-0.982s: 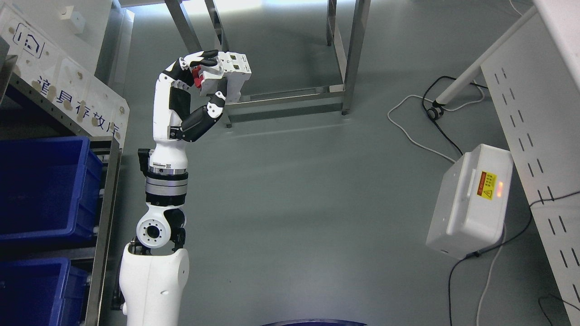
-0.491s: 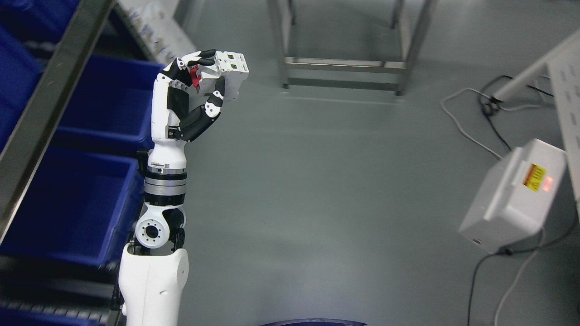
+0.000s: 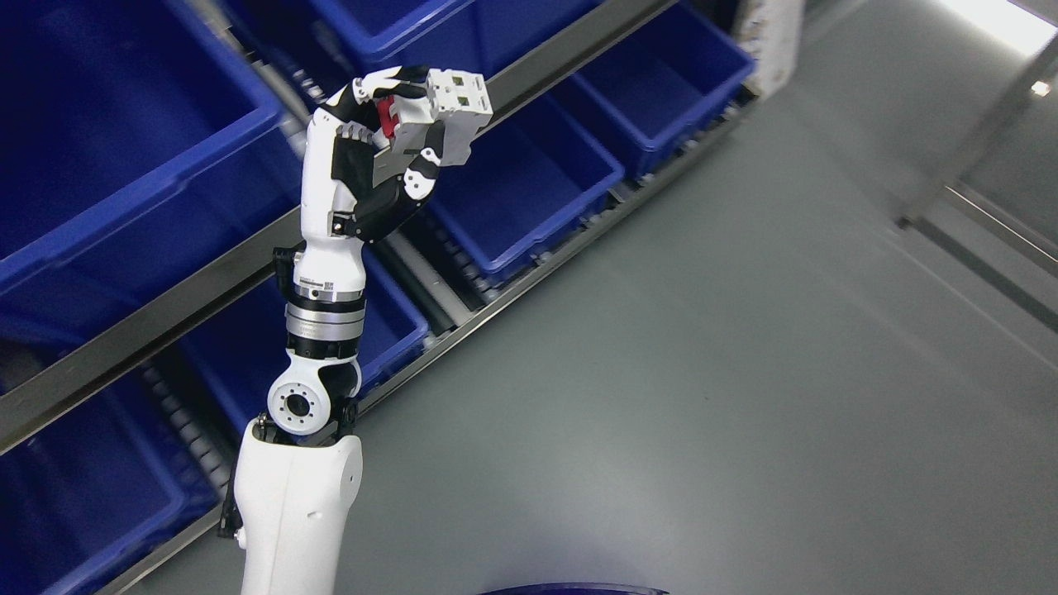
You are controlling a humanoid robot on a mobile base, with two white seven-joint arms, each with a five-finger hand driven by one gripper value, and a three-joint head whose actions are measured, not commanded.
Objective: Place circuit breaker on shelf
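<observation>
Circuit breaker (image 3: 442, 116), a blocky white plastic unit with a red lever, sits clamped in the left hand (image 3: 388, 132), whose black-and-white fingers curl around it. That arm stands upright, raised before a metal-railed shelf (image 3: 149, 326) of glossy blue bins (image 3: 529, 182).

White circuit breaker (image 3: 442, 116) with red lever, held aloft, tilted, before shelf (image 3: 165, 318) of blue bins.
</observation>
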